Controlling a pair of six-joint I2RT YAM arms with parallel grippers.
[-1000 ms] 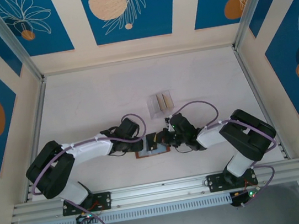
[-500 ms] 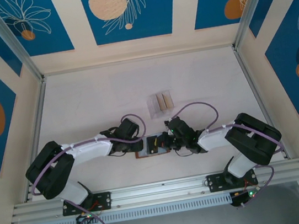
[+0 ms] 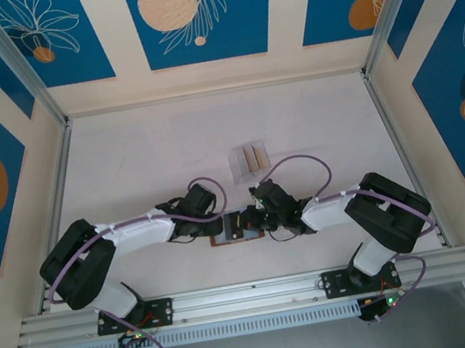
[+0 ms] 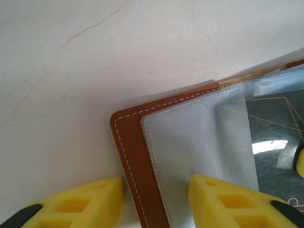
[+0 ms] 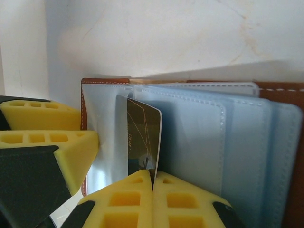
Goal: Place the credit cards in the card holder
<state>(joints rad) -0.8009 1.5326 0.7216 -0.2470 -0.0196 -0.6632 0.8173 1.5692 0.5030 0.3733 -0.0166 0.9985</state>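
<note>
Top view, near edge: the holder [image 3: 240,237] lies open on the worktop [image 3: 143,152], just in from the middle of the near edge. Both arms bend in over it, one from each side.
Left hand [image 4: 156,203]: the pads stand apart across the holder's left edge. One pad is on bare worktop just beside the brown cover and the other is down on the clear outer sleeve. It looks to be pinning the holder flat, not gripping it.
Right hand [image 5: 153,190]: the pads are pressed together on the near edge of a dark card [image 5: 143,135], which lies nearly flat with its left part under the clear left sleeve.
Card position: its far end is in among the sleeves toward the holder's left side, close to the left hand's pads. In the left wrist view part of it shows through a clear sleeve. I cannot tell whether it is properly inside a pocket mouth.
Step in hand: feeding one card into a sleeve, with most of the card not yet in.
Next move: keep the card flat with the sleeve and push it along its own length while the left pad holds the sleeve down. Let go only once the pocket has most of the card. A skewed push would likely buckle the sleeve or slide the holder.
Beyond the holder: a clear stand [image 3: 240,166], toward the worktop's middle, holds tan cards [image 3: 254,157] yet to be moved.
</note>
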